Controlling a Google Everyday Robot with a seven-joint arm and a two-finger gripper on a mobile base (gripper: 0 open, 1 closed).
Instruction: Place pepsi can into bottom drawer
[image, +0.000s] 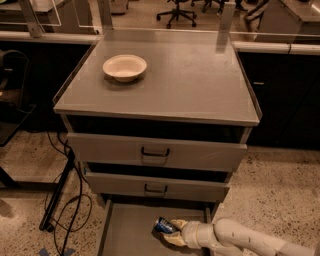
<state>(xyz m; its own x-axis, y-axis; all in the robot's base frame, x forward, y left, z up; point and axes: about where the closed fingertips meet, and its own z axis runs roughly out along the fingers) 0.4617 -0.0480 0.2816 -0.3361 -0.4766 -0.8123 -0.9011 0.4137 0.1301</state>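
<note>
Office-like lab workspace, shown by a grey metal drawer cabinet (200, 85) used as a bench, castor office chairs (176, 11) seen behind it, dark counters (285, 95) set either side, cables (65, 200) trailed over speckled floor (280, 190), a robot's hand (170, 231) held low at the bottom drawer (130, 230), closed on the pepsi can (163, 225)

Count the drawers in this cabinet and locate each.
3, stacked: top drawer, middle drawer below it, bottom drawer lowest and pulled out, where the gripper holds the pepsi can. None seems hidden.
</note>
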